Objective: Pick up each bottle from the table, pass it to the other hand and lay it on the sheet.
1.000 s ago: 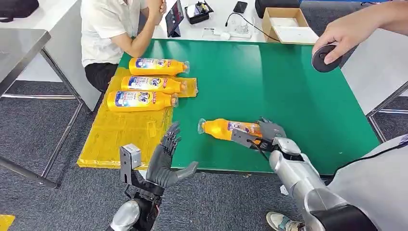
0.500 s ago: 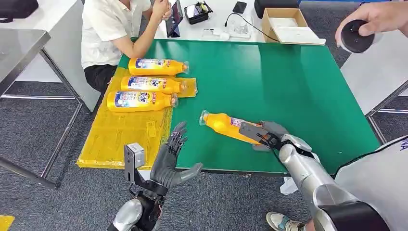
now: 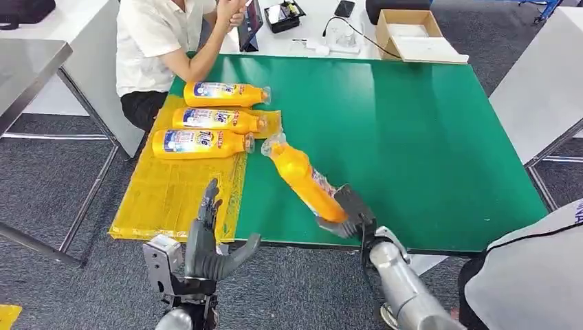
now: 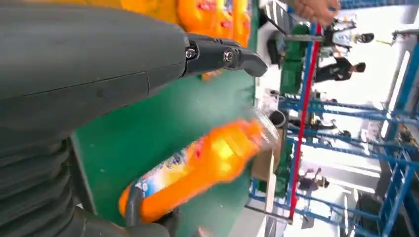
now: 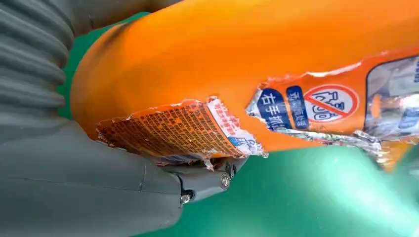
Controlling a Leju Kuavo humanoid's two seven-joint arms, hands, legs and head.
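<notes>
My right hand (image 3: pixel 347 216) grips the base of an orange bottle (image 3: pixel 302 180) and holds it tilted above the green table (image 3: pixel 426 137), its clear cap toward the yellow sheet (image 3: pixel 168 192). The right wrist view shows that bottle (image 5: pixel 257 64) close up, with a torn label and my fingers (image 5: pixel 197 180) under it. My left hand (image 3: pixel 206 240) is open, fingers spread and raised, at the table's near edge beside the sheet. In the left wrist view the held bottle (image 4: pixel 202 168) appears blurred beyond my left fingers (image 4: pixel 222 54). Three orange bottles (image 3: pixel 206 117) lie side by side on the sheet's far end.
A person in a white shirt (image 3: pixel 155 41) sits at the table's far left corner, close to the sheet. A cardboard box (image 3: pixel 409 34), a tablet and cables lie beyond the far edge. A grey table (image 3: pixel 27 69) stands to the left.
My right hand has lifted the bottle off the table and swung it left toward my left hand, cap now near the sheet. The left hand has moved a little left. The person's hand with the black disc has gone.
</notes>
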